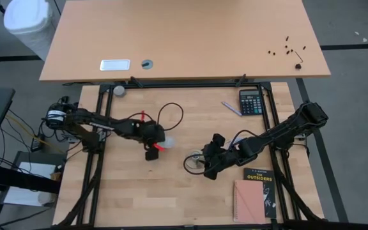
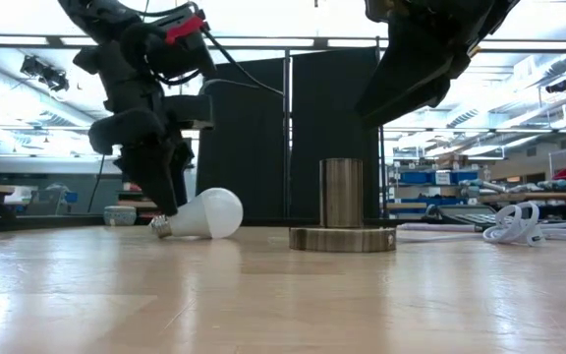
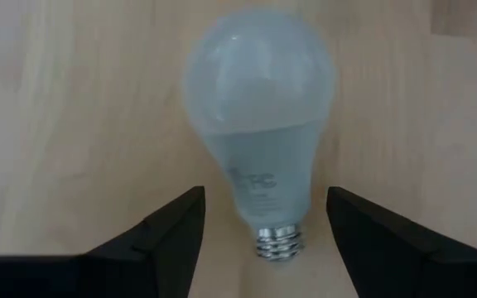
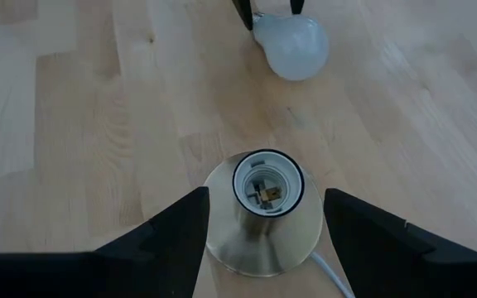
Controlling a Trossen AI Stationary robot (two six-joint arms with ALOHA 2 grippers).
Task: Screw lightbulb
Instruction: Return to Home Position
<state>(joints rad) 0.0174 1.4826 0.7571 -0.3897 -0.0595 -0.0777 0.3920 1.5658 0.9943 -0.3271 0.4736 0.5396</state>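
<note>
Well, the lightbulb [image 2: 209, 214] lies left of the lamp socket [image 2: 342, 202], its base between the left gripper's [image 3: 263, 199] spread fingers. The right gripper [image 4: 265, 199] hangs splayed over the socket; both should rise straight before retreating.

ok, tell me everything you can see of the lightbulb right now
The lightbulb is a white frosted pear-shaped globe narrowing to a short grey threaded metal base, with faint grey print on the neck. Unlit, it lies on its side on the wooden table, apart from the silvery socket, which stands empty. The left gripper is open, fingers either side of the base end with gaps showing, so only the table seems to touch it.
</note>
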